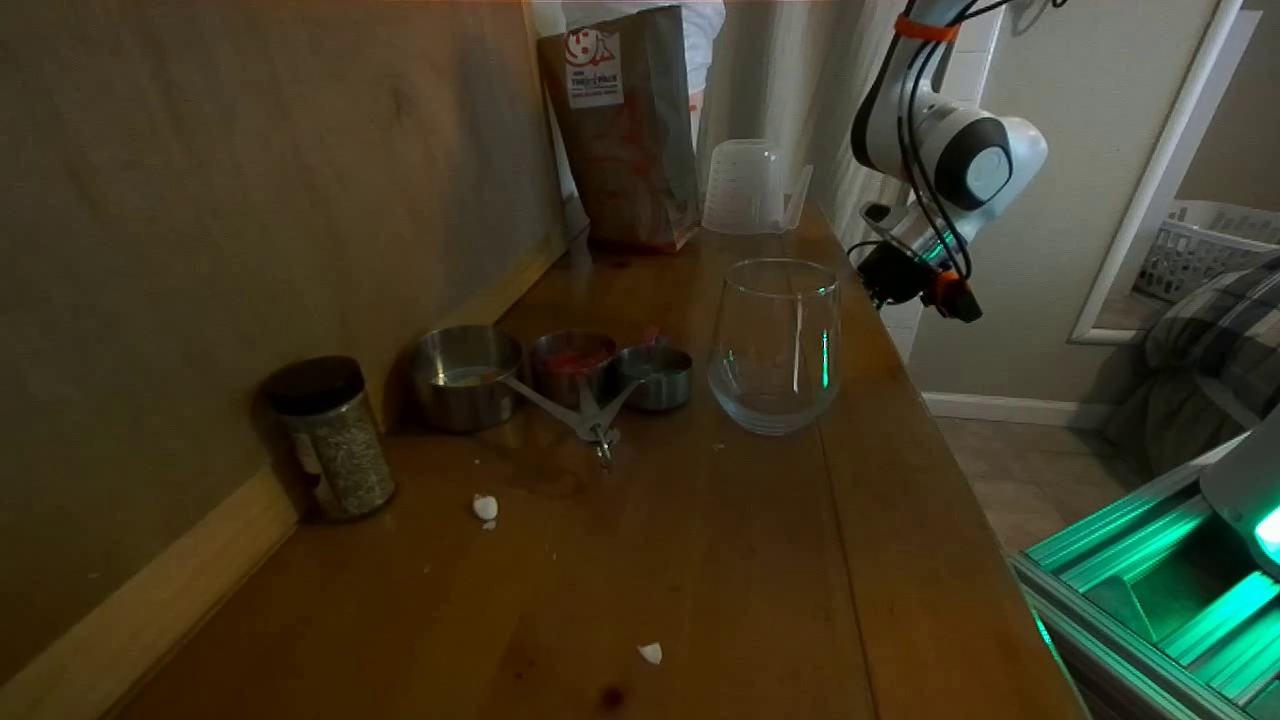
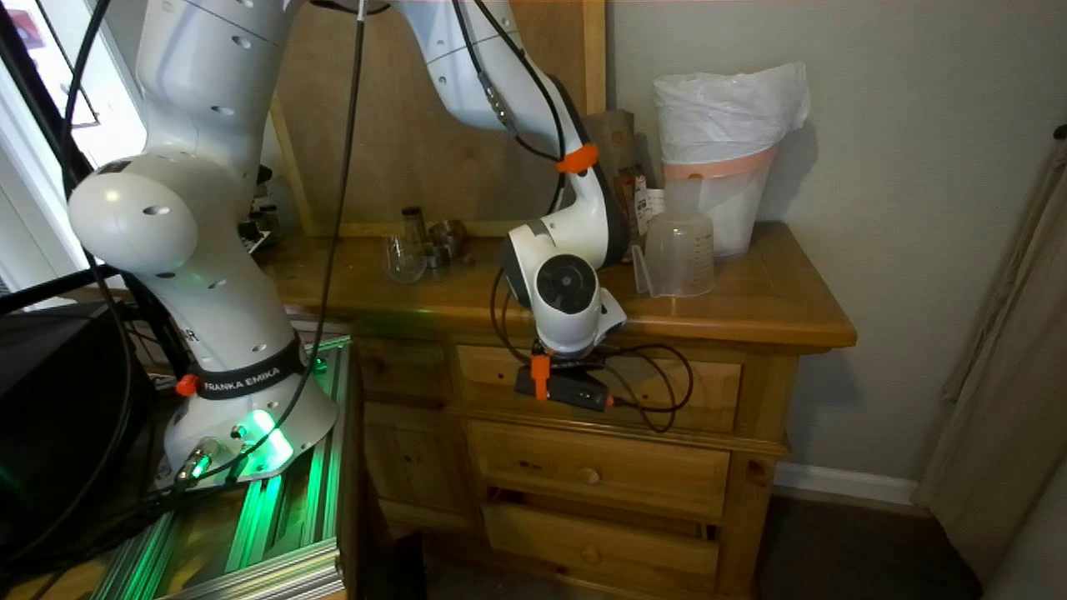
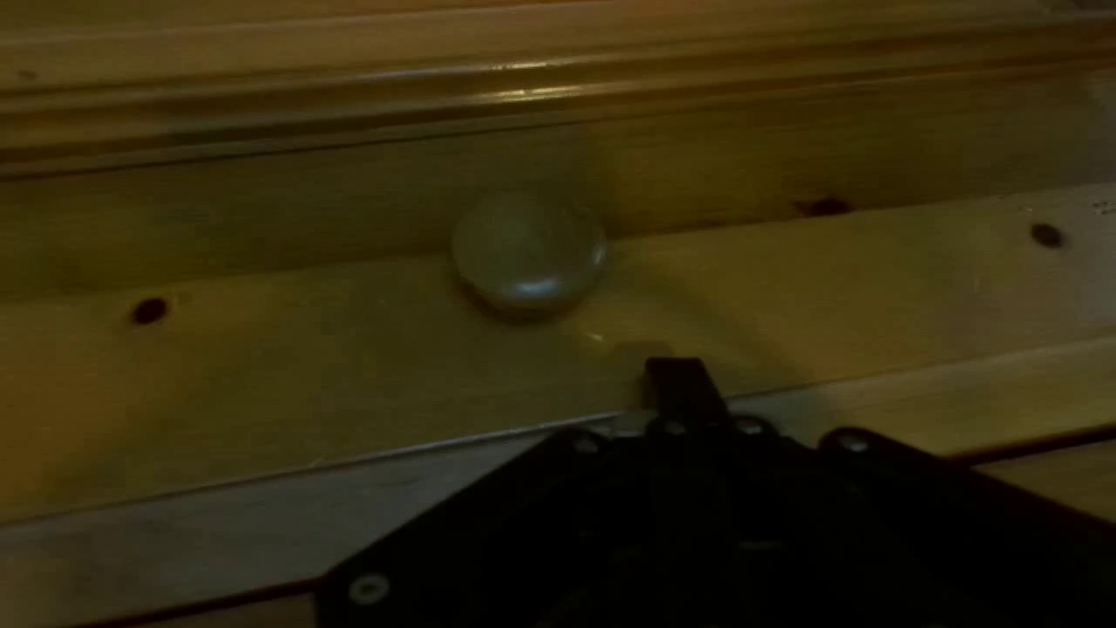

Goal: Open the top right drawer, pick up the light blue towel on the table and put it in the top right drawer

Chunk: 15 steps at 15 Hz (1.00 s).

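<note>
Gripper (image 3: 678, 373) hangs below front edge of bench (image 2: 775, 300), toward R corner, jaws drawn narrow w/ nothing seen btwn. Prob. held there to get at knob (image 3: 527, 253), nr but apart, & pull top R drawer (image 2: 714, 392), which looks closed. Towel not vis. in any view.
</note>
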Motion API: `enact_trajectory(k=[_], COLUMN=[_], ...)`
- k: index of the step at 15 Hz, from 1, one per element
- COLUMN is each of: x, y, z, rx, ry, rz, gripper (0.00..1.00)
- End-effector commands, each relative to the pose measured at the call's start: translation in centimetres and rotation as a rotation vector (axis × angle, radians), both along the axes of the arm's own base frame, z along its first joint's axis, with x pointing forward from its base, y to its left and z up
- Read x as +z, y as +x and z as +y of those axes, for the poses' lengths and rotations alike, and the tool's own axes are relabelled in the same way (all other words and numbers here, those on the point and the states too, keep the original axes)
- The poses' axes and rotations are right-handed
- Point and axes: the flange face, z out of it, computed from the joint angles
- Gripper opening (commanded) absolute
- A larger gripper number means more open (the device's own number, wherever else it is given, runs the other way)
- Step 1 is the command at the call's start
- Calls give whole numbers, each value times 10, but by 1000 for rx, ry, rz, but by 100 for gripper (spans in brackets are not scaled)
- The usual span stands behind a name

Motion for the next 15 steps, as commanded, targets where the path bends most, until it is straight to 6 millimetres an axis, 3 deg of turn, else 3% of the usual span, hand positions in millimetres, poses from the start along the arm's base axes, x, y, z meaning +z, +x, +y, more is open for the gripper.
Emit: enact_trajectory(k=[1, 6, 7, 10, 15], x=[-14, -2, 0, 5, 28], y=[4, -5, -8, -19, -34], z=[11, -7, -11, -25, -44], rx=[6, 1, 1, -1, 1], ry=[25, -37, -53, -101, -203], rz=[-3, 12, 22, 42, 59], gripper=[2, 2, 22, 36, 70])
